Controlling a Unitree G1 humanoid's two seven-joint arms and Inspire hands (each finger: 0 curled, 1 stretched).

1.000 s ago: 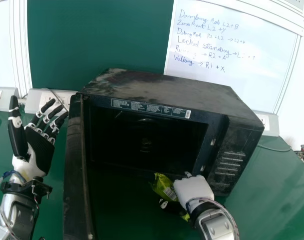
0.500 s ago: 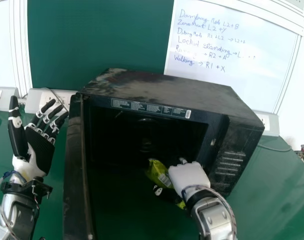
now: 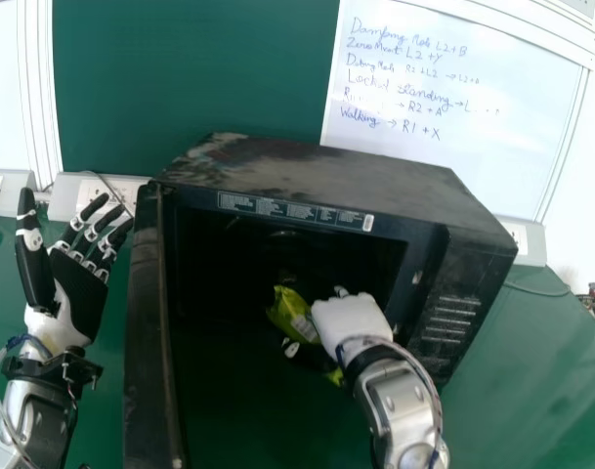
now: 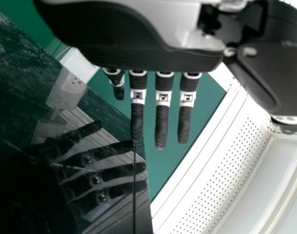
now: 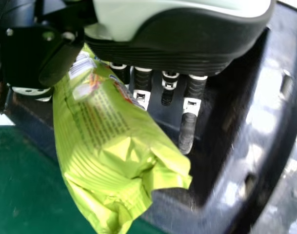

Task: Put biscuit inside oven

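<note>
Over the last second my right hand (image 3: 356,319) has carried the biscuit packet (image 3: 289,309) to the left and a little farther forward, from near the right side of the oven mouth to nearer its middle. For the task, that reads to me as the end of the approach: the packet is better lined up with the cavity, and the step in hand is feeding it in. The right hand is clamped on the packet, with its thumb on one side and the fingers on the other; the green wrapper juts out on the hand's left, its crumpled end free. Whether any of it is past the oven's front edge I can't tell. My left hand (image 3: 77,296) hasn't moved: fingers apart and straight, just outside the open door (image 3: 150,327), with that door between it and the right hand. The oven (image 3: 321,174) lies ahead of the right hand, with its control side off to that hand's right. Next I'd want to push farther forward past the front edge before letting go. Releasing now could drop the packet short of the cavity, and the loose end could snag on the frame or bend back as it goes in.
</note>
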